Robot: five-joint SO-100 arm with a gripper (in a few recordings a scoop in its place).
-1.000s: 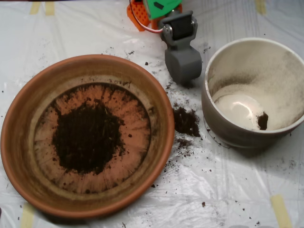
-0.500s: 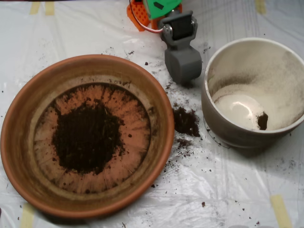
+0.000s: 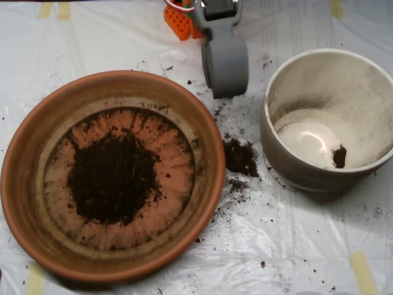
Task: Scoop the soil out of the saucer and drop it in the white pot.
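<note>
I take the saucer (image 3: 24,178) as my landmark. It fills the left of the table (image 3: 307,246), and the soil (image 3: 113,178) lies heaped at its centre, hardly dug into by the look of it. Just right of the saucer's rim a spilt clump (image 3: 239,157) sits on the plastic sheet, with crumbs scattered round it. Above that, past the saucer's upper right rim, my scoop (image 3: 225,64) hangs over the table, clear of both vessels; I cannot tell whether its jaws are together or apart from this angle. Further right stands the pot (image 3: 276,147), with only a small dab of earth inside.

My worry is more spillage. The gap between saucer and pot already shows where a load fell short, and if I release before the scoop is well over the pot's mouth, the same will happen. Coming in low, I could also knock the saucer's thick rim or nudge the pot.
</note>
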